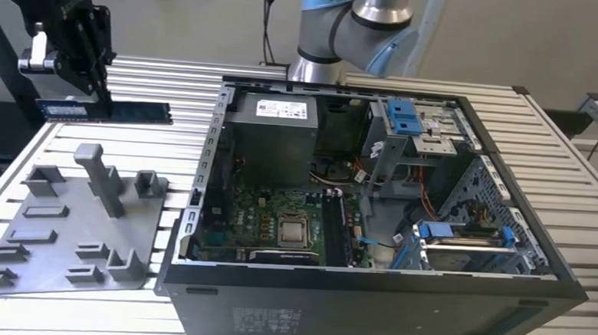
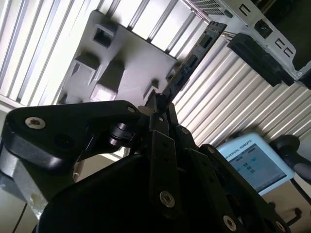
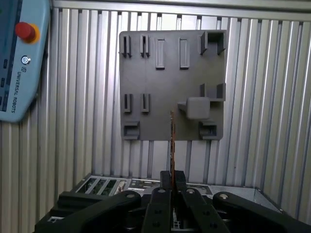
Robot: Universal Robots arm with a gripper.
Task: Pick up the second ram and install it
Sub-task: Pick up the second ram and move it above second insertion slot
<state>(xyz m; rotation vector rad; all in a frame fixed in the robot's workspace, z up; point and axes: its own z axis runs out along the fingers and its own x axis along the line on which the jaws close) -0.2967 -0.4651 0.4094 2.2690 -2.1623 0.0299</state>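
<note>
The gripper (image 1: 100,89) hangs above the slatted aluminium table (image 1: 569,189), at the exterior view's left of the open computer case (image 1: 373,313), its fingers clenched on the second ram (image 1: 138,112). The stick lies level in the air, above the far edge of the grey holder plate (image 1: 68,231) and clear of it. In the first wrist view the second ram (image 3: 172,136) appears edge-on, rising from the closed fingertips over the plate. Inside the case, the motherboard (image 1: 260,211) carries the square silver processor (image 1: 293,232). A teach pendant (image 3: 19,63) rests on the table.
</note>
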